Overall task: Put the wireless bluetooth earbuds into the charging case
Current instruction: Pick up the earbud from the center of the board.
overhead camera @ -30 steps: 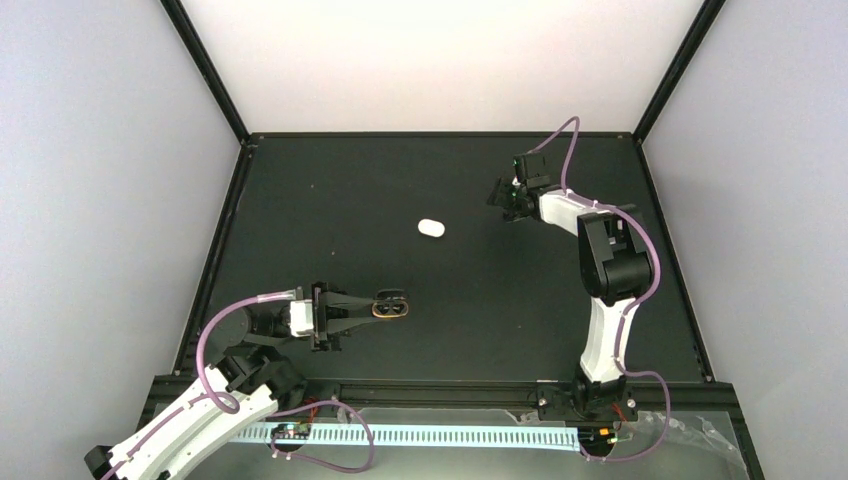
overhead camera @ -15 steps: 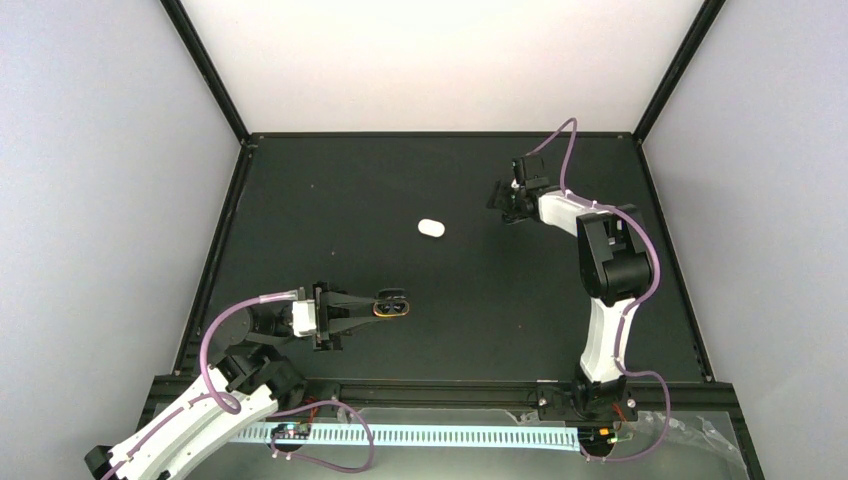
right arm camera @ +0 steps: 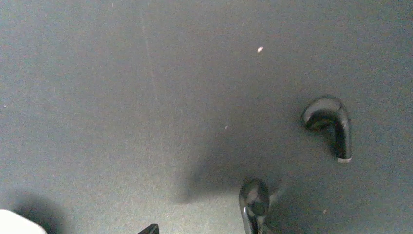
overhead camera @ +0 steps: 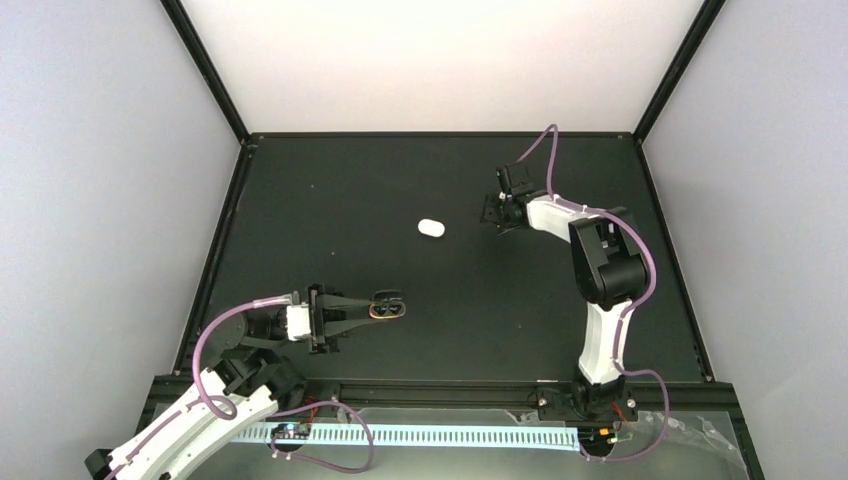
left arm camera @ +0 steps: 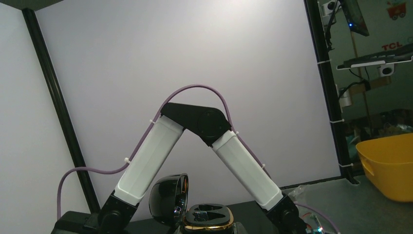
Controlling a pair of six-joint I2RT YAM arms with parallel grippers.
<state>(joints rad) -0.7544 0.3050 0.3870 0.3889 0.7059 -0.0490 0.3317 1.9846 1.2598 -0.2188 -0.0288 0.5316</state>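
**Top view.** The left gripper (overhead camera: 372, 308) is closed on the case (overhead camera: 390, 308), which it holds open close to the near edge of the surface (overhead camera: 330, 190), left of centre. The right gripper (overhead camera: 494, 214) is low over the far right part. Its jaw gap cannot be told here. The earbuds do not show, being black on black. A white oval (overhead camera: 430, 228) lies near the middle, touched by neither gripper.

**Left wrist.** The case (left arm camera: 208, 218) is black with a gold rim. Its lid (left arm camera: 168, 197) is tipped up to the left, and the wells appear empty.

**Right wrist.** The near earbud (right arm camera: 254, 199) sits at the bottom edge, its stem running off toward the fingers. The far earbud (right arm camera: 328, 122) is ahead and to the right, apart from it, with its stem also pointing back. One dark fingertip (right arm camera: 150, 229) shows left of the near earbud. The other just shows at the bottom edge by the stem, well apart from it, so the jaw is open, and no grip is seen.

**Finding.** The right arm is much the nearer. The near earbud lies just right of the left tip, with its long axis along the approach, so the jaws would likely close across the stem.
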